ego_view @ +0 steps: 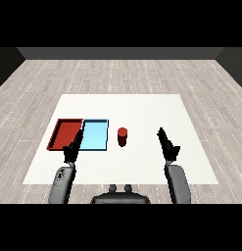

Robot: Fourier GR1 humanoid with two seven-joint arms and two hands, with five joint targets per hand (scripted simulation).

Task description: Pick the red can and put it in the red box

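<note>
**A:** What does your head view show of the table?

**B:** You look down on a white table (142,105) standing on a grey plank floor (117,73). At your left lie two trays, touching side by side: the red tray (59,135) farther left, the light blue tray (95,135) next to it. Both hold nothing.

**A:** Where is the can?

**B:** The red can (122,137) stands upright on the bare table, just beside the light blue tray's right edge and outside both trays. The blue tray lies between it and the red tray.

**A:** And your hands?

**B:** Your left hand (73,147) comes in from the lower left, its fingers straight and pointing forward. It shows over the near edges of the two trays where they meet, and it holds nothing. Your right hand (166,143) comes in from the lower right, fingers likewise straight and extended, holding nothing. It sits to the right of the can, apart from it, with bare table between them. Neither hand touches the can.
</note>
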